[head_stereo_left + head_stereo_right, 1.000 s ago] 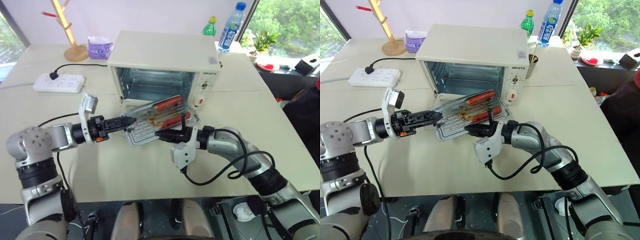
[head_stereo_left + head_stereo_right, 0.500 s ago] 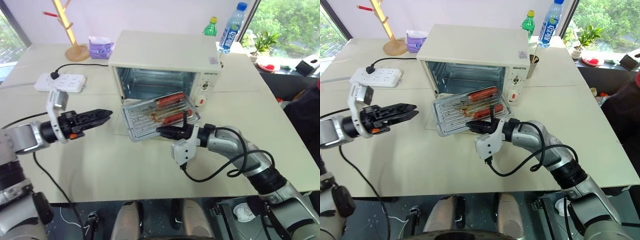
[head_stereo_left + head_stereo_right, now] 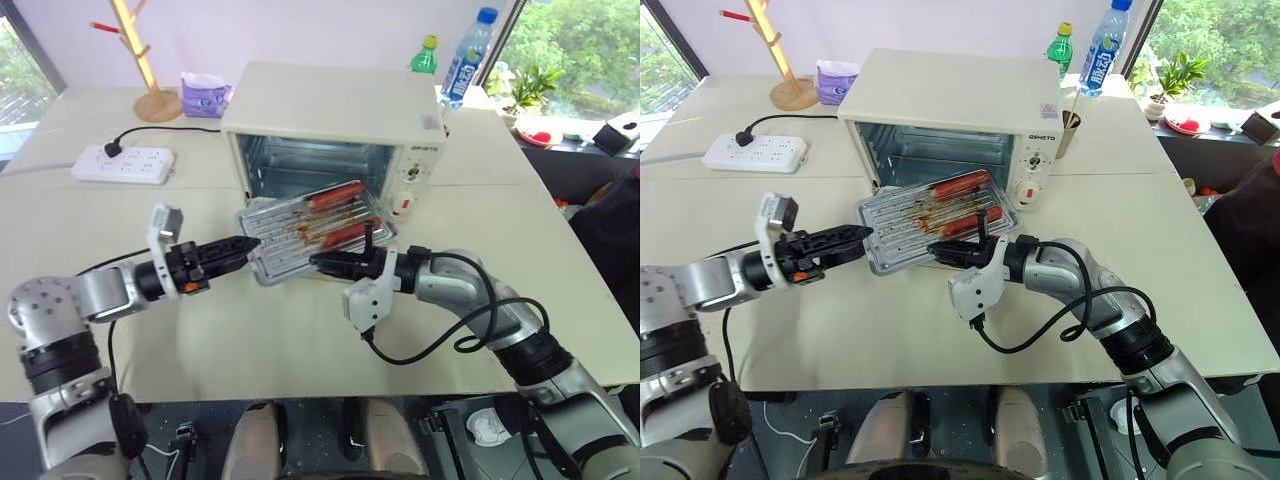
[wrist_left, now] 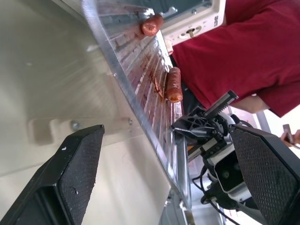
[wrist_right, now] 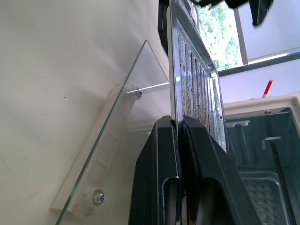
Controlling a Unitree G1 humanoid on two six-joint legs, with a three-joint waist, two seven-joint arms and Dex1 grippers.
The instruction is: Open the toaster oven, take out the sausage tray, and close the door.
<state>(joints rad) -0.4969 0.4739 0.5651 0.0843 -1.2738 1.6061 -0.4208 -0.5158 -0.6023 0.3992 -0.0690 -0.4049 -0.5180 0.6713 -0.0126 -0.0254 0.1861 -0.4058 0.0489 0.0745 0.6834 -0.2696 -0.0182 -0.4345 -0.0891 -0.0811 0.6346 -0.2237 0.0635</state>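
Sausage tray held out in front of the open toaster oven, over the lowered glass door.

One broad, smooth cream desk (image 3: 300, 330) carries one boxy cream-white toaster oven (image 3: 335, 125), its cavity bare metal with a wire rack, its side panel set with knobs and a red mark. One clear glass door (image 5: 117, 140), white-framed, lies folded down flat before it. One shallow rectangular sausage tray (image 3: 290, 240) of ribbed silver metal sits above the door, just outside the cavity, with two red sausages on its far half. Two black-fingered hands: the right hand (image 3: 325, 263) is pressed together, pinching the tray's near rim; the left hand (image 3: 245, 243) is spread wide at the tray's left end, gripping nothing. Behind stand two plastic bottles, one white power strip (image 3: 122, 164), one wooden rack (image 3: 145, 60) and one purple pack.
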